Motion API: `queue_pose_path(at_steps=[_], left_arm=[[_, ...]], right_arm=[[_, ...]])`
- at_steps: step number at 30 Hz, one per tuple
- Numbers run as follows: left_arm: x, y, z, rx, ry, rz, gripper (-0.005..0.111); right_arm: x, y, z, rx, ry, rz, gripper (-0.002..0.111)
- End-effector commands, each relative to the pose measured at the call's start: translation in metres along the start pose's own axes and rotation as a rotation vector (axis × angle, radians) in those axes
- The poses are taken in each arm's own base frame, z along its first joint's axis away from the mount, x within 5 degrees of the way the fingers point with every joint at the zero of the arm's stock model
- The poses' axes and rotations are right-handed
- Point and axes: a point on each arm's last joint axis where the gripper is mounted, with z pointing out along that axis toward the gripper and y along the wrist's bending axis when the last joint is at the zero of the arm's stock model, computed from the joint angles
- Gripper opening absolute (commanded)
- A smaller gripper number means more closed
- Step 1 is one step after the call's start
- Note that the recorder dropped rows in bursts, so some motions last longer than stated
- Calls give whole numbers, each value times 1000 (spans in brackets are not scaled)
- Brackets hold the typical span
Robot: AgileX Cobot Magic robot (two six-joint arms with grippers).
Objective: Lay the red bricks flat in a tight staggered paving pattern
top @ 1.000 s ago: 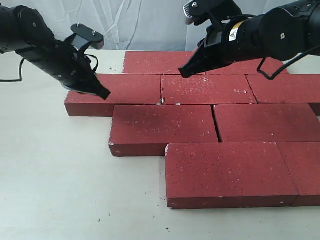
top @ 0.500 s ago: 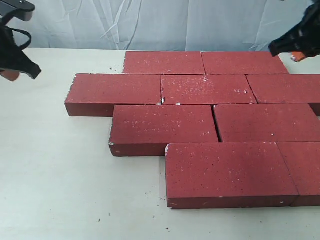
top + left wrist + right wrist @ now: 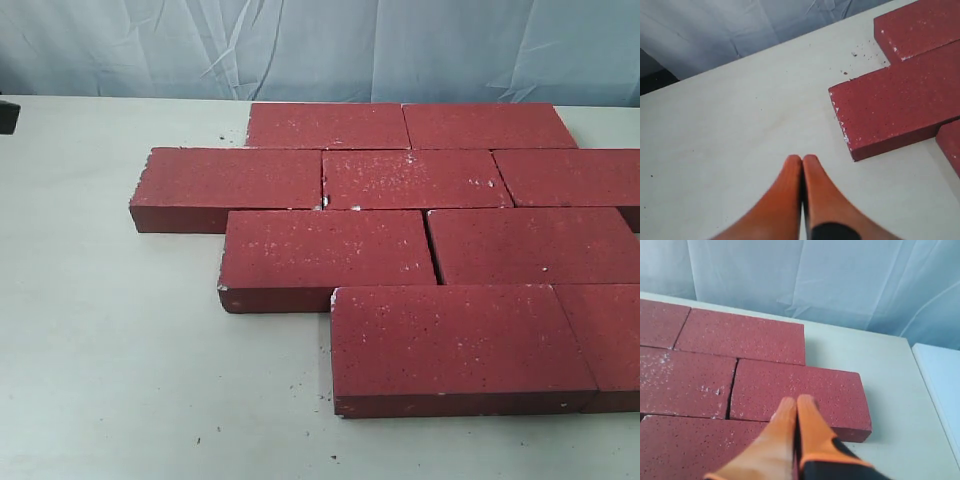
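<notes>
The red bricks [image 3: 410, 220] lie flat on the pale table in four staggered rows, edges close together. Only a dark bit of the left arm shows in the exterior view, at the left edge. In the left wrist view my left gripper [image 3: 803, 158] is shut with nothing in it, its orange fingers pressed together over bare table beside the end of a red brick [image 3: 895, 107]. In the right wrist view my right gripper [image 3: 797, 400] is shut and empty, hovering over the end brick [image 3: 797, 390] of a row near the table's side.
Dark crumbs and grit [image 3: 290, 385] are scattered on the table [image 3: 120, 340] in front of the bricks. A pale blue cloth backdrop [image 3: 300, 50] hangs behind. The table's edge [image 3: 925, 390] runs close to the right gripper's end brick.
Both arms have pulled back from over the bricks, left arm to the left, right arm to the right, and have left the exterior view but for a dark bit of the left arm. The bricks have not moved.
</notes>
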Motion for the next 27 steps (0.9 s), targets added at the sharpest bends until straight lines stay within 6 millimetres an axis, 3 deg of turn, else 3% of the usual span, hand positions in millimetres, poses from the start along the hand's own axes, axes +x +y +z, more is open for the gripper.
queue_pose_path(at_steps=[1,6,15,20,27], left_arm=[[12,-2,-30,-12,-106,-34,0],[31,-7,-62,-5,-218,-84,0],[65,-18,-97,39,-377,-196,0],[74,-22,-115,67,-449,-243,0],[77,-22,-126,58,-492,-232,0]], right_arm=[[19,3,-21,7,-116,23,-1],[37,6,-48,16,-220,41,-1],[49,7,-86,37,-363,49,-1],[50,8,-96,21,-411,101,-1],[50,8,-99,23,-422,101,-1]])
